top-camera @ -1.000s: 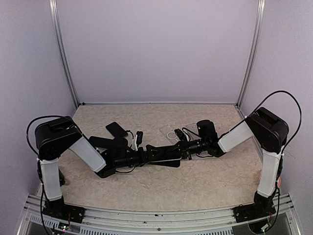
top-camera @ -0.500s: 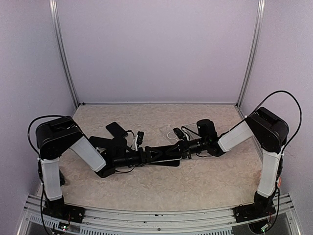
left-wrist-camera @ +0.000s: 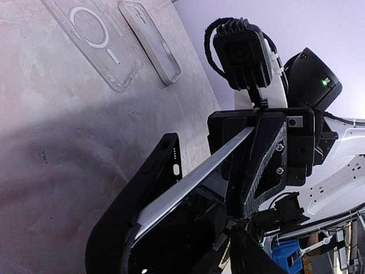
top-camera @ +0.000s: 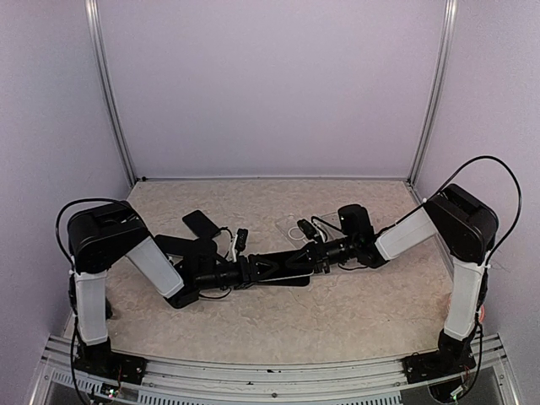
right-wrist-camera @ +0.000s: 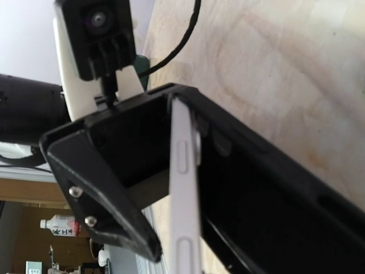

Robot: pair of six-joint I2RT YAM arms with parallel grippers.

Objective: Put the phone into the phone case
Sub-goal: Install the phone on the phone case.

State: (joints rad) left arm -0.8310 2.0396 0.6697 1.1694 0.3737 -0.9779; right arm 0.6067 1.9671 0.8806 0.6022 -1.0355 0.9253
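Observation:
The phone (left-wrist-camera: 188,177), a black-screened slab with a silver edge (right-wrist-camera: 183,188), hangs tilted low over the table between both arms (top-camera: 283,265). Under it lies the phone case, a black shell (left-wrist-camera: 162,165) with button cut-outs. My right gripper (left-wrist-camera: 256,157) is shut on the phone's far end (top-camera: 319,253). My left gripper (top-camera: 253,268) straddles the near end; one of its fingers (right-wrist-camera: 97,182) stands off the silver edge by a visible gap. A spare phone case (left-wrist-camera: 94,37), clear with a white ring, lies flat on the table behind (top-camera: 295,229).
A second clear case (left-wrist-camera: 151,40) lies beside the ringed one. A black phone (top-camera: 201,223) and another black slab (top-camera: 173,245) lie on the table at the left, behind my left arm. Cables trail round both wrists.
My left gripper's jaws have narrowed round the near end of the phone. The right gripper has kept its hold and barely moved.

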